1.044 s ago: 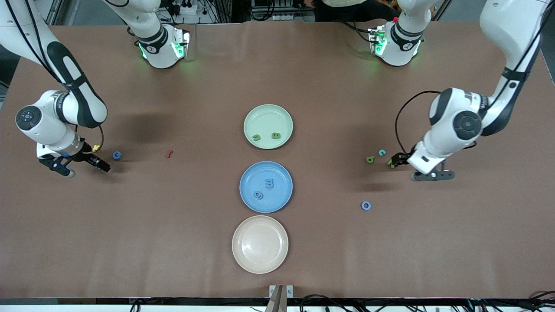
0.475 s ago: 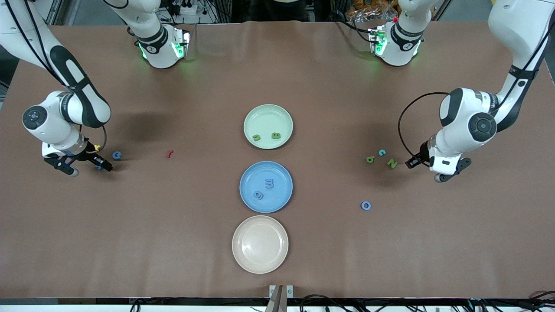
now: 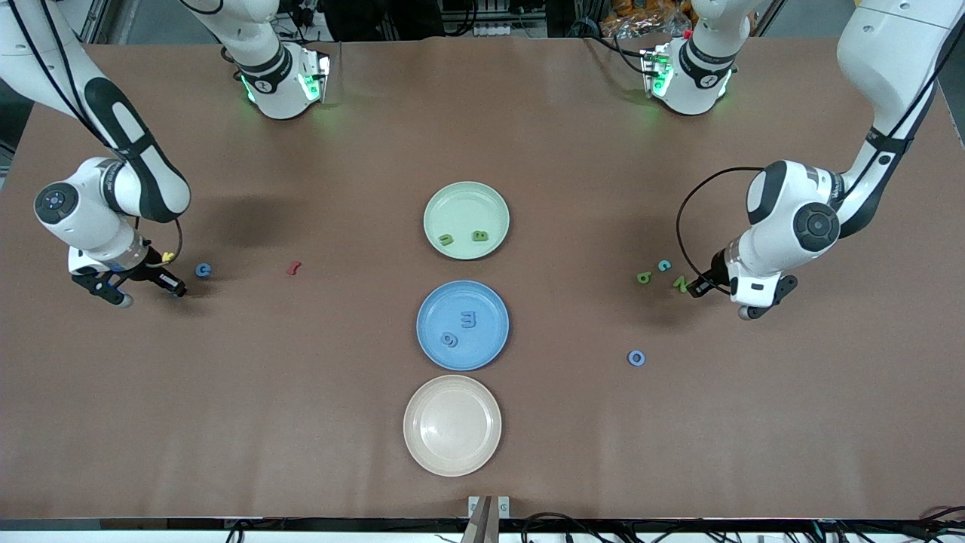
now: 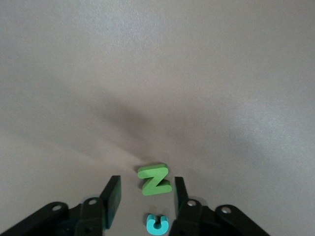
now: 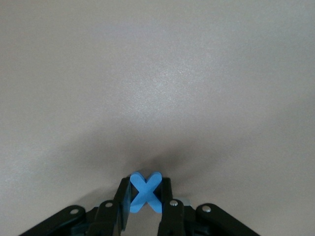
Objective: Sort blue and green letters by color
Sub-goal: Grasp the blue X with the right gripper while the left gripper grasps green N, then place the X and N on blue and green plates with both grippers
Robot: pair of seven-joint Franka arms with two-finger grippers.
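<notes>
At the right arm's end of the table, the right gripper (image 5: 146,192) has closed and now pinches a blue X (image 5: 145,191) close to the tabletop, ready to carry to the blue plate (image 3: 432,347). At the left arm's end, the left gripper (image 4: 146,186) has returned, fingers spread around the green N (image 4: 155,179) lying on the table.

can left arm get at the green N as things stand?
Probably yes. The left tool is open with its fingers either side of the green N, low over the table. Only the teal C lies close; it sits between the fingers too, so it might get nudged.
</notes>
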